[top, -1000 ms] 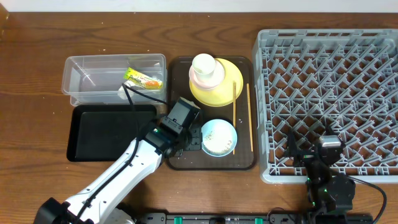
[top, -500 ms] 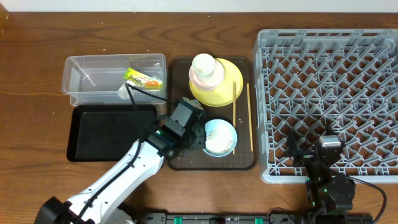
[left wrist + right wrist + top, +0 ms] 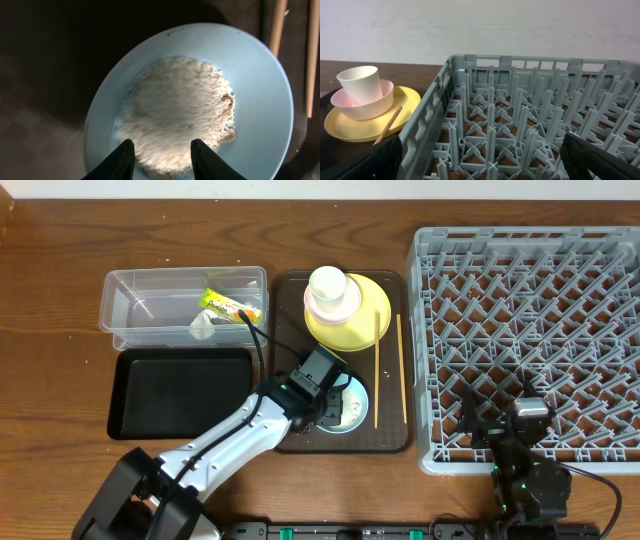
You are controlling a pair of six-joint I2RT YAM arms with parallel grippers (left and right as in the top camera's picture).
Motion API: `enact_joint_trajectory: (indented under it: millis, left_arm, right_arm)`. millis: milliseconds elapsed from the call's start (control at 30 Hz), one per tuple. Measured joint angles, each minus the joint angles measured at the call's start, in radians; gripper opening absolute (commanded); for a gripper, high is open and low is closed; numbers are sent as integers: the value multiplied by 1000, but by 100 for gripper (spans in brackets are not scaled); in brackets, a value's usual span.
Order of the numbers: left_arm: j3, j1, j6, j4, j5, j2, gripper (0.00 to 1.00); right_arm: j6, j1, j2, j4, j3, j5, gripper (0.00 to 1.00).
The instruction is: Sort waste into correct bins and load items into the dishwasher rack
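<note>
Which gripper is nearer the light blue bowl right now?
Left. The left gripper hangs open directly above the light blue bowl and its rice; the right gripper sits far off to the bowl's right, at the dishwasher rack's near edge.

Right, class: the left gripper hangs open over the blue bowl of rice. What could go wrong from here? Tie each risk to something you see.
1. The rice is a loose heap, so the open left gripper may scatter grains rather than lift them.
2. Pressing down could slide the light blue bowl into the chopsticks close beside it.
3. Grains spilt on the dark serving tray would be hard to gather.
</note>
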Motion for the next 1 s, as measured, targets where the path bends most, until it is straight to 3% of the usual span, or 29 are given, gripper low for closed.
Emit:
enact_joint_trajectory:
  millis: [567,1000]
  left_arm:
    - [0,0,39,-57,-89,-182,40]
    - [0,0,48,-92,-179,-29,40]
  right_arm:
    - [0,0,0,0,0,0,99]
    - [0,0,0,0,0,0,99]
